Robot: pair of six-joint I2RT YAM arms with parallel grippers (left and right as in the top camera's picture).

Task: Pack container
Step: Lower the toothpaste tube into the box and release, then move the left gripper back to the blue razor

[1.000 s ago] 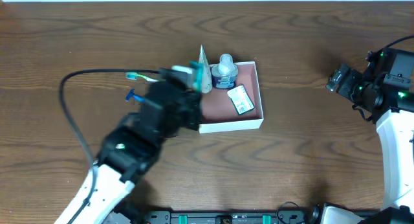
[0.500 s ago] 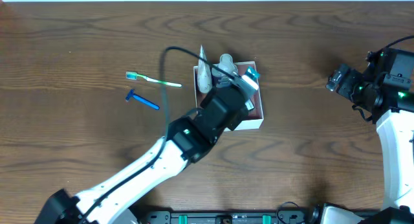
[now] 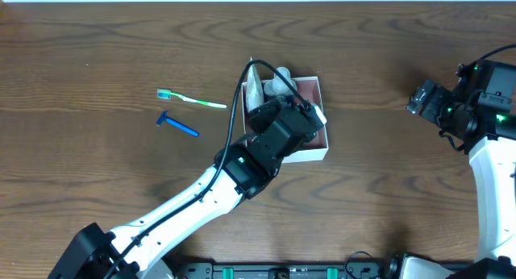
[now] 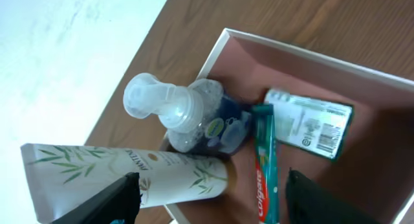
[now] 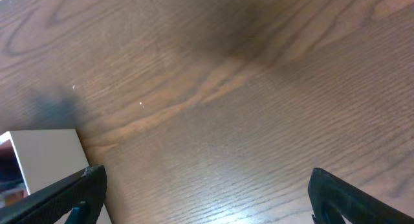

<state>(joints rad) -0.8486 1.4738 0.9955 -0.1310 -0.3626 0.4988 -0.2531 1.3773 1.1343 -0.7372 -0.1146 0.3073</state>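
Four items sit in the container (image 3: 310, 155). Only one carries writing we can read: the green and red toothpaste tube (image 4: 262, 159) is marked "Colgate". The pale leaf-printed tube (image 4: 116, 175) has one line of lettering that we cannot read with confidence. The green and white packet (image 4: 309, 122) shows a barcode and small print too fine to make out. The clear pump bottle (image 4: 194, 117) has a blue label that is also illegible.

The container stands near the middle of the table (image 3: 387, 198), a little toward the far edge. The leaf-printed tube stands upright in the container's far-left corner, with its crimped end sticking up past the wall. The pump bottle stands in that same corner, touching the tube. The packet lies flat on the pinkish floor, and the toothpaste tube lies between the bottle and the packet.

The left gripper (image 4: 210, 185) hovers over the container with its jaws spread wide, gripping nothing. The right gripper (image 5: 207, 179) is also spread and empty, over bare wood well to the right, with a white corner of the container at the edge of its view.

A wide strip of open wood separates the container from the right arm. To the left, a toothbrush (image 3: 191, 100) and a blue razor (image 3: 177, 124) lie near each other, well apart from the container.
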